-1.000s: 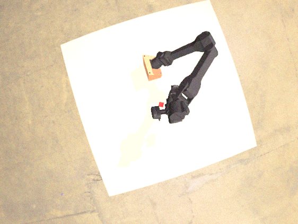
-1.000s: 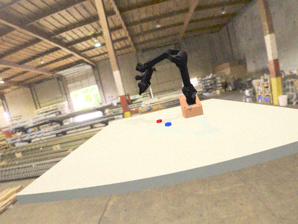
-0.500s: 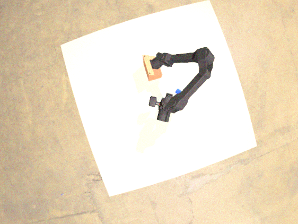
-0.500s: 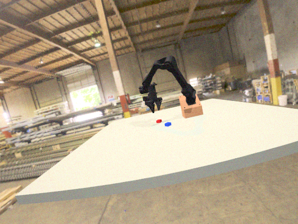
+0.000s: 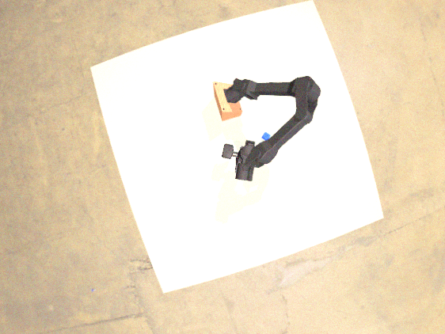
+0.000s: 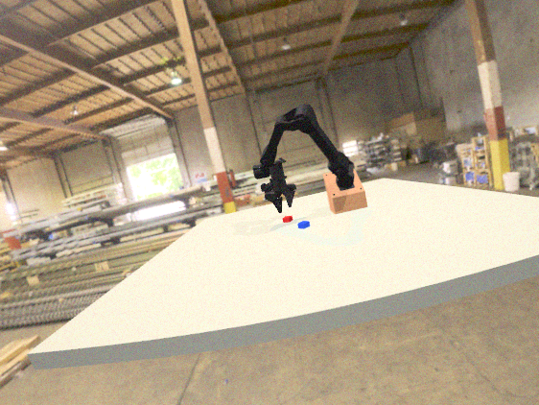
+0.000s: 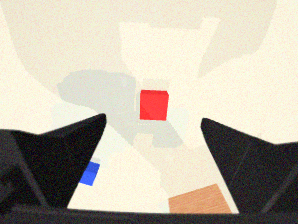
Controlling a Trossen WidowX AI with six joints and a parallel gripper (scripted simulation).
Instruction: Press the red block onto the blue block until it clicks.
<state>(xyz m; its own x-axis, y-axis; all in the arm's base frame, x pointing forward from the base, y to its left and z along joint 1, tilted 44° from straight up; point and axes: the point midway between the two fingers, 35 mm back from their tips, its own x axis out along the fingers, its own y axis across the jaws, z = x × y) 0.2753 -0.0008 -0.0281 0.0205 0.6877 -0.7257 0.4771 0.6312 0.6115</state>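
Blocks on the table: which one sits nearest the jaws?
The red block: in the wrist view it lies ahead of the gap between the open jaws, while the blue block is partly behind one.

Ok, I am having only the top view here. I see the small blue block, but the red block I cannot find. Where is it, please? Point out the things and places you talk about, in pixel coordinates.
Observer: The small red block (image 6: 287,219) (image 7: 154,105) lies on the white table top (image 5: 178,158) (image 6: 288,278) (image 7: 245,100), under the arm's black fingers (image 6: 278,202), as the exterior view shows.

Operator: Thank you. And the fingers, are they open or closed on something? The arm is hiding them from me.

Observer: Open. In the wrist view there is a wide gap between the two tips, and nothing is gripped.

Operator: Are the tips already down at the height of the red block?

Observer: No, the exterior view shows both tips above it.
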